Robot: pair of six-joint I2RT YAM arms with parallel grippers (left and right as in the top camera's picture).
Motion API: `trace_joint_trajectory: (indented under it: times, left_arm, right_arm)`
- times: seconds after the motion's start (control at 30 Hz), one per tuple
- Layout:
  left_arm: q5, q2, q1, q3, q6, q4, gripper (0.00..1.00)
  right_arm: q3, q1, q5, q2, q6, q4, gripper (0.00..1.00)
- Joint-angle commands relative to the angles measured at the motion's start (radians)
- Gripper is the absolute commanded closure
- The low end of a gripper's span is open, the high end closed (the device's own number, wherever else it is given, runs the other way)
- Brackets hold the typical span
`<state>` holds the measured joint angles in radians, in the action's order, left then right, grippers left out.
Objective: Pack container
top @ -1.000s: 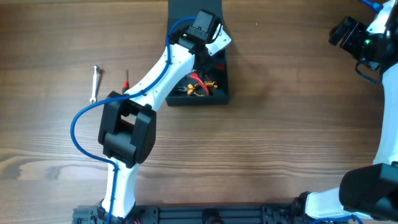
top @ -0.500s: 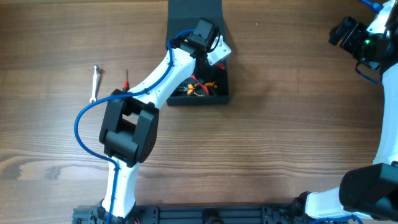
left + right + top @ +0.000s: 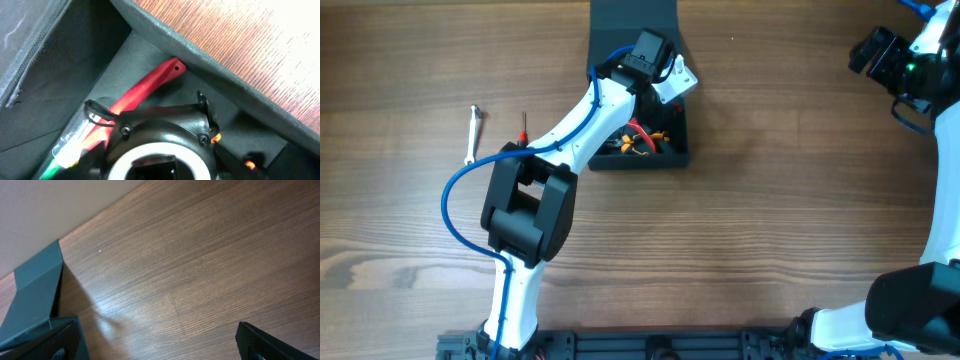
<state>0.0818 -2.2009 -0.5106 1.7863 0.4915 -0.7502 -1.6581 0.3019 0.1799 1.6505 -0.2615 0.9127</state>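
Note:
The dark teal-grey container [image 3: 680, 150] stands at the back middle of the table, with its flap lid [image 3: 630, 15] laid open toward the far side. Red and orange hand tools [image 3: 640, 140] lie inside it. My left gripper [image 3: 670, 82] hangs over the box's far right part. In the left wrist view a round black part with a white ring [image 3: 160, 145] fills the bottom and hides the fingers, above a red tool handle [image 3: 150, 82] against the container wall [image 3: 210, 65]. My right gripper [image 3: 878, 55] is open and empty at the far right.
A silver wrench [image 3: 471, 135] and a small red-handled screwdriver [image 3: 523, 128] lie on the wood left of the box. The right wrist view shows bare wood [image 3: 190, 265] and the container's flap [image 3: 35, 290] at the left.
My left wrist has shifted and turned slightly over the box's far right side. The right arm has not moved.

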Motion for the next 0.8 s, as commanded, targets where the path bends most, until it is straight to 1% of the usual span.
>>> trace_joint_trajectory:
  times: [0.0,0.07,0.2,0.27,0.4,0.43,0.5,0.53,0.63,0.77]
  left_arm:
    - [0.022,-0.011,-0.004,0.002,-0.097,0.002,0.0]
    - [0.005,0.031,0.003,0.002,-0.134,0.003,0.0]
    - [-0.098,0.159,0.011,0.002,-0.14,-0.016,0.0]
    - [-0.164,0.247,0.021,0.002,-0.191,-0.043,0.0]
    - [-0.232,0.441,0.077,0.002,-0.284,-0.172,0.0]
    - [-0.241,0.502,0.12,0.002,-0.342,-0.248,0.02]
    - [-0.24,0.554,0.209,0.001,-0.419,-0.37,0.1]
    - [-0.238,0.56,0.269,0.001,-0.462,-0.444,0.11]
    - [-0.225,0.531,0.426,-0.029,-0.547,-0.588,0.08]
    - [-0.202,0.502,0.574,-0.159,-0.555,-0.615,0.05]
  right_arm:
    - [0.005,-0.003,0.008,0.009,-0.011,-0.003,0.0]
    - [0.005,-0.003,0.008,0.009,-0.011,-0.003,0.0]
    - [0.005,-0.003,0.008,0.009,-0.011,-0.003,0.0]
    - [0.005,-0.003,0.008,0.009,-0.011,-0.003,0.0]
    - [0.005,-0.003,0.008,0.009,-0.011,-0.003,0.0]
    - [0.005,-0.003,0.008,0.009,-0.011,-0.003,0.0]
    - [0.005,-0.003,0.008,0.009,-0.011,-0.003,0.0]
    - [0.005,-0.003,0.008,0.009,-0.011,-0.003,0.0]
    - [0.005,-0.003,0.008,0.009,-0.011,-0.003,0.0]
    - [0.005,-0.003,0.008,0.009,-0.011,-0.003,0.0]
